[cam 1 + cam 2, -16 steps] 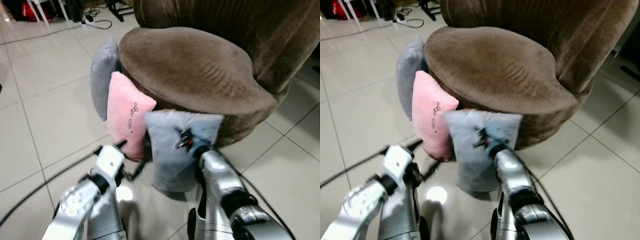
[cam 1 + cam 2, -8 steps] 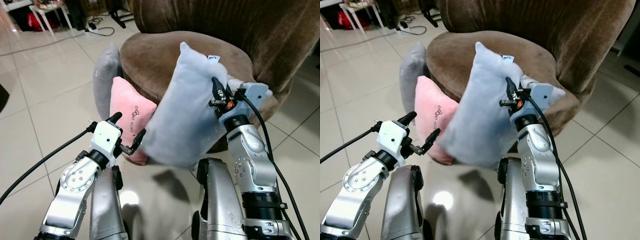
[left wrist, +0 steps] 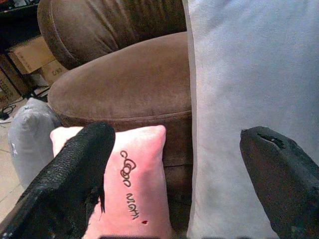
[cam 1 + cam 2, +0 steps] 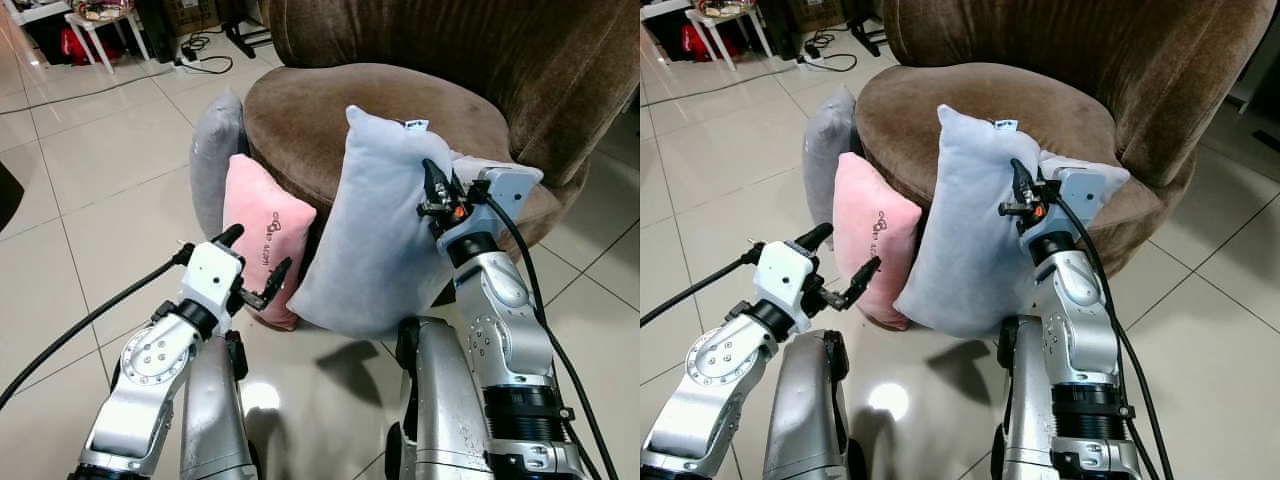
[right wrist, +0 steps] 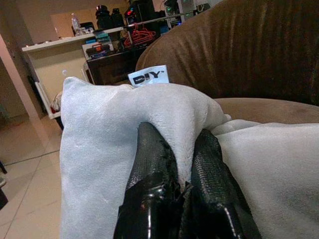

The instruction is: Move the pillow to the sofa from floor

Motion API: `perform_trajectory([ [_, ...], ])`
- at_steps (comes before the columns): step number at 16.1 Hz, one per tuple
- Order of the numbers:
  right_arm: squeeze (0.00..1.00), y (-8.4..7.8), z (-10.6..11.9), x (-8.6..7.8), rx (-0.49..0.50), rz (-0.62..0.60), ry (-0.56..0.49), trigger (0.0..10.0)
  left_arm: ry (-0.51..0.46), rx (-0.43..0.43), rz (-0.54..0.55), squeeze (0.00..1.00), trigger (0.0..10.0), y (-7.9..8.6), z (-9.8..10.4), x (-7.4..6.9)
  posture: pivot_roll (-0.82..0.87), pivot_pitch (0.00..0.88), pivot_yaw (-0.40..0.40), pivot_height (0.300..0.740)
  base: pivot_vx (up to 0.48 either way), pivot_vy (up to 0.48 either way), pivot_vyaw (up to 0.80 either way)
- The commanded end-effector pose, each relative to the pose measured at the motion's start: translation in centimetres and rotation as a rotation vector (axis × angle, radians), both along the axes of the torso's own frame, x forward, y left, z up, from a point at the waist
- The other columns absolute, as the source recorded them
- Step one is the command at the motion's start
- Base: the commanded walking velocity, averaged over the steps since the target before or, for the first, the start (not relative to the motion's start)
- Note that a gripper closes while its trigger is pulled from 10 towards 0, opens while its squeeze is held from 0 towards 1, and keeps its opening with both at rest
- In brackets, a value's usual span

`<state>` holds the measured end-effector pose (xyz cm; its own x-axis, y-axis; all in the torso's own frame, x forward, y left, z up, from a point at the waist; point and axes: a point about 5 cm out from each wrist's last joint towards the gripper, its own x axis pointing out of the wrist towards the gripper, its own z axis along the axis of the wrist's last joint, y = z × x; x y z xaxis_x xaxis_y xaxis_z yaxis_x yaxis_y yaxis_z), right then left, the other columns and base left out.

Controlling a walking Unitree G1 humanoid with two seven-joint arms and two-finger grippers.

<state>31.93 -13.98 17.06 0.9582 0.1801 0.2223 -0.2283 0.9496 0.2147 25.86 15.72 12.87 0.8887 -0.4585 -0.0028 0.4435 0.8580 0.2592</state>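
My right jaws are clamped on a pinch of fabric at the top edge of the pale grey-blue plush pillow, close to its small white label. A second ago this pillow stood on the floor, leaning against the front of the round brown velvet sofa; half a second ago it swung high and tilted, and now it hangs nearly upright from my grip. Its top corner stands above the seat rim and its lower end dangles in front of the sofa base, off the white tiled floor as far as I can judge. So the lift is done and the pillow still needs carrying toward twelve o'clock, over the cushion, before I let go. My left jaws are spread wide and empty at about nine o'clock from the held pillow, pointing toward the pink rectangular pillow with dark script, which leans on the sofa front beside a darker grey pillow at its ten o'clock. The risk I see is the hanging lower end catching on the seat edge as I move forward.
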Motion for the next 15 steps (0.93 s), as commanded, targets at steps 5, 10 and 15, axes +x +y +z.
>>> perform_trajectory([
  [5,0.00,0.1,0.7,0.0,0.013,0.003,-0.032,0.0,0.001,-0.001,0.015,0.11,10.0,0.4,0.1,-0.1,-0.09,0.000,0.070,0.391,0.000,0.000,0.00],
  [10,0.00,-1.5,-0.6,-3.4,-0.136,-0.072,0.082,9.9,0.003,-0.031,0.077,0.11,10.0,0.3,-0.1,-0.1,-0.11,0.000,0.069,0.391,0.000,0.000,0.00],
  [15,0.00,-1.2,-1.2,-5.7,-0.133,-0.040,0.124,10.0,0.003,-0.039,0.092,0.10,10.0,0.1,-0.4,-0.2,-0.12,0.000,0.067,0.425,0.000,0.000,0.00],
])
